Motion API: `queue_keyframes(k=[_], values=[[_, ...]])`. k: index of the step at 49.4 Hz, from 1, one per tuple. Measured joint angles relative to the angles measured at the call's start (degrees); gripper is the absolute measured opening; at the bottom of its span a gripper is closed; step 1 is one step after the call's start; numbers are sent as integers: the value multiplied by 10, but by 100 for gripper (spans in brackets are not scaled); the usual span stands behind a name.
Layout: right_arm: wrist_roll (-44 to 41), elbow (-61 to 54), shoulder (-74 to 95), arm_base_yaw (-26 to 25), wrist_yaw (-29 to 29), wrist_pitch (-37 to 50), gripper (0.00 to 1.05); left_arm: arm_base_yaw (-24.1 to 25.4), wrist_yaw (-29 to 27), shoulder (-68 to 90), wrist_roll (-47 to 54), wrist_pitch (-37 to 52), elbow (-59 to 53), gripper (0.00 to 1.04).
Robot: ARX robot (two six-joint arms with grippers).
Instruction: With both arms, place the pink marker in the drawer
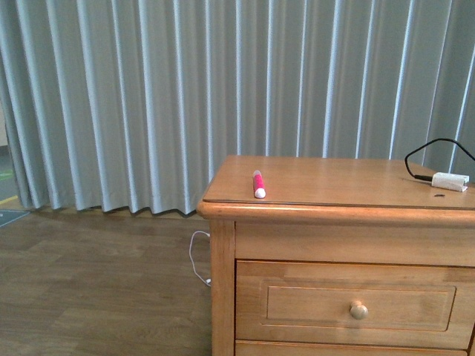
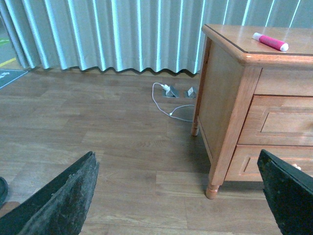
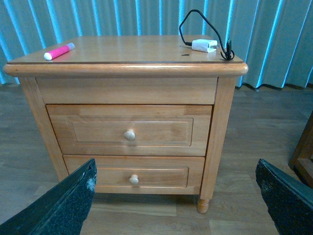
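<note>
The pink marker point(image 1: 258, 184) lies on the nightstand top near its front left edge, white cap toward me; it also shows in the left wrist view point(image 2: 270, 42) and the right wrist view point(image 3: 59, 51). The top drawer point(image 1: 356, 302) is shut, with its round knob point(image 1: 358, 310) in the middle; the right wrist view shows it too point(image 3: 129, 129). My left gripper point(image 2: 178, 196) is open and empty, low over the floor to the left of the nightstand. My right gripper point(image 3: 176, 196) is open and empty, back from the drawer fronts. Neither arm shows in the front view.
A white adapter point(image 1: 450, 180) with a black cable point(image 1: 430, 148) lies at the top's right. A lower drawer point(image 3: 133, 171) sits below. A white cord point(image 2: 166, 100) trails on the wooden floor by grey curtains point(image 1: 185, 96). Another furniture leg point(image 3: 304, 152) stands at the right.
</note>
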Motion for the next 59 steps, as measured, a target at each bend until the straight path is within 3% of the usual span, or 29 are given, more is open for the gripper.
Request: queue_keyframes(k=[49, 53, 59], values=[[0, 0, 1, 0, -1, -1, 96, 0, 0, 0, 0, 0, 0, 99], [-9, 54, 95, 4, -30, -120, 96, 0, 0, 0, 0, 0, 0, 99], [-14, 75, 214, 33, -9, -59, 96, 0, 0, 0, 0, 0, 0, 98]])
